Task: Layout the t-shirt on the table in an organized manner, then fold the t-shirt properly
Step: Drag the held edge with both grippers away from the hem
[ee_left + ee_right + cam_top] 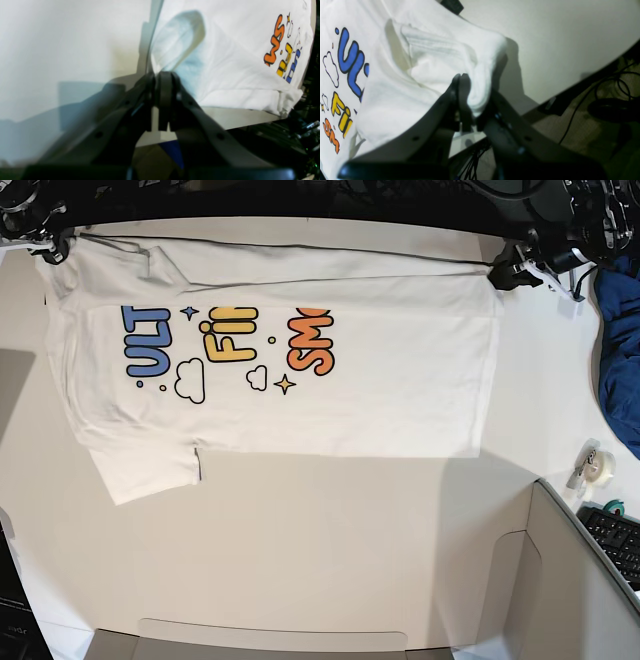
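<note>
The white t-shirt [380, 400] is held up along one edge by both my grippers over the off-white table [300, 540], partly folded over, its blue, yellow and orange print facing up. A plain white layer covers the tops of the letters along the shirt's upper part in the base view. There my left gripper [505, 273] is at the shirt's hem corner, top right. In the left wrist view my left gripper [162, 75] is shut on the edge of the t-shirt [237, 62]. My right gripper [55, 248] is at the top left, by the shoulder end. Up close, my right gripper [470, 82] is shut on a bunched fold of the t-shirt [440, 57].
A grey cardboard box [545, 580] stands open along the bottom and right of the base view. A tape roll [598, 465], a keyboard [620, 542] and blue cloth [622, 370] lie at the right. Cables [607, 87] hang below the table's edge [582, 82].
</note>
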Robot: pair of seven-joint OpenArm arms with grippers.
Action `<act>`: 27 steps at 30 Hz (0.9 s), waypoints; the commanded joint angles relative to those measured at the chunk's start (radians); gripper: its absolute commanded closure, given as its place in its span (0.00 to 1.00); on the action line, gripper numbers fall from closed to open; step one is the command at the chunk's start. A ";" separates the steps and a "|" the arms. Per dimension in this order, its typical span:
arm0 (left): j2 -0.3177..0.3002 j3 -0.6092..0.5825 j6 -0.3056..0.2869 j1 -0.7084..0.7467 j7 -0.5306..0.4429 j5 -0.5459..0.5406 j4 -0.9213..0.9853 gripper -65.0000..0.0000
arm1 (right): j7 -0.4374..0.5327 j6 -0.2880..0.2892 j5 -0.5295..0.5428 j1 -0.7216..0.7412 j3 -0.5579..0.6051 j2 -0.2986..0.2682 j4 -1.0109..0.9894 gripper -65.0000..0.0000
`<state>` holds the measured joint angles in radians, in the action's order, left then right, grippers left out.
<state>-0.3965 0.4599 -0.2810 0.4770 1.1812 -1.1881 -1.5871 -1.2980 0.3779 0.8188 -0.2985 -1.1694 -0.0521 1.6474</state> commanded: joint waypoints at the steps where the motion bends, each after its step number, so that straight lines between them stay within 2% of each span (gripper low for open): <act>1: -0.015 0.035 0.002 0.029 0.006 0.006 -0.025 1.00 | -0.033 -0.006 -0.046 -0.008 -0.004 -0.010 0.006 1.00; 6: -0.011 0.092 0.002 0.050 0.012 0.006 -0.055 1.00 | -0.033 -0.006 -0.048 -0.008 -0.004 -0.010 0.006 1.00; 15: -0.009 0.087 0.002 0.047 0.013 0.006 -0.055 1.00 | -0.033 -0.007 -0.048 0.003 -0.004 -0.019 0.006 1.00; 17: -0.009 0.087 0.002 0.047 0.013 0.006 -0.055 0.97 | -0.033 -0.007 -0.048 0.003 -0.004 -0.021 0.006 1.00; 23: 0.001 0.095 0.001 0.045 0.013 0.006 -0.055 0.80 | -0.033 -0.010 -0.048 -0.003 -0.004 -0.024 0.017 0.77; 27: 0.005 0.096 0.001 0.045 0.013 0.006 -0.057 0.73 | -0.033 -0.010 -0.048 -0.017 -0.004 -0.016 0.084 0.71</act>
<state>-0.3748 0.5449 -0.2775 0.5209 1.2030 -1.1660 -1.6283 -1.3323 0.3691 0.7635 -0.3077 -1.1675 -0.0578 1.7161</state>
